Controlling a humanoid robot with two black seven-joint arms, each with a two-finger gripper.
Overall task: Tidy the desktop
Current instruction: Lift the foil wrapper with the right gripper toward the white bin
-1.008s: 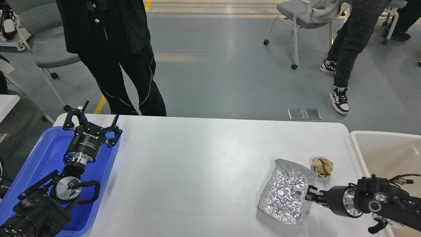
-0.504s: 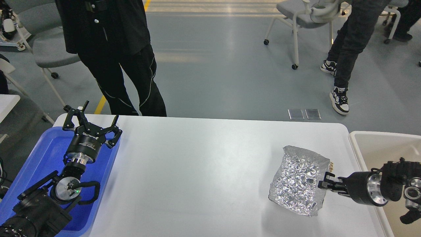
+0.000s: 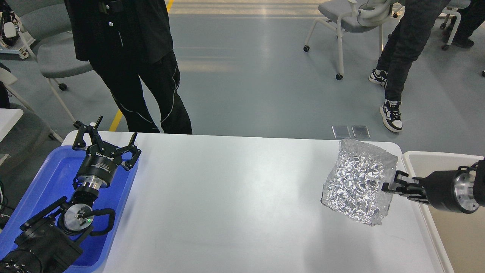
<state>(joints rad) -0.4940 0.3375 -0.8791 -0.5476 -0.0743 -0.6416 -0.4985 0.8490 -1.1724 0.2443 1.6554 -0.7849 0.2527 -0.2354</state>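
I am holding the crumpled silver foil bag (image 3: pixel 358 181) with my right pincer (image 3: pixel 390 186), which is pinching the bag at its right edge. The bag is hanging in the air, tilted, above the right part of the large white tabletop (image 3: pixel 227 197) and just beside the beige plastic bin (image 3: pixel 416 157). I judge that I am in the step of carrying this rubbish toward the bin. The next move is calling for a shift further to my right until the whole bag is over the bin opening, and only then for a release. The bag is wide and light, so it could catch on the bin rim if I am letting go too early.

My right arm is coming in from the right edge, angled well downward, with the pincer pointing to the left. My left arm is resting over the blue plastic tray (image 3: pixel 49 182) at the left end of the tabletop. My left pincer (image 3: pixel 106 142) is pointing away from me with its fingers spread, and it is holding nothing.
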